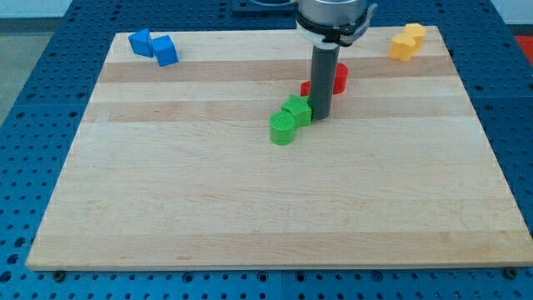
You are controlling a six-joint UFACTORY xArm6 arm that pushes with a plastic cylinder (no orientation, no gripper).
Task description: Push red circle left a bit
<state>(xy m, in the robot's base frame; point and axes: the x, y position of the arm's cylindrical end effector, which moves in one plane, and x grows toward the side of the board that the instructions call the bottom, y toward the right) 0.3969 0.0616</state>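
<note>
Well, no legible writing anywhere; my tip (pixel 321 116) touches the green blocks (pixel 291 119) on the wooden board (pixel 250 200); red blocks (pixel 336 78) just behind the rod, no jaws.

Your wooden board (pixel 250 208) carries two blue blocks (pixel 153 47) top left, two yellow blocks (pixel 406 41) top right, two green blocks (pixel 290 119) near centre, red blocks (pixel 337 77) behind them.
</note>
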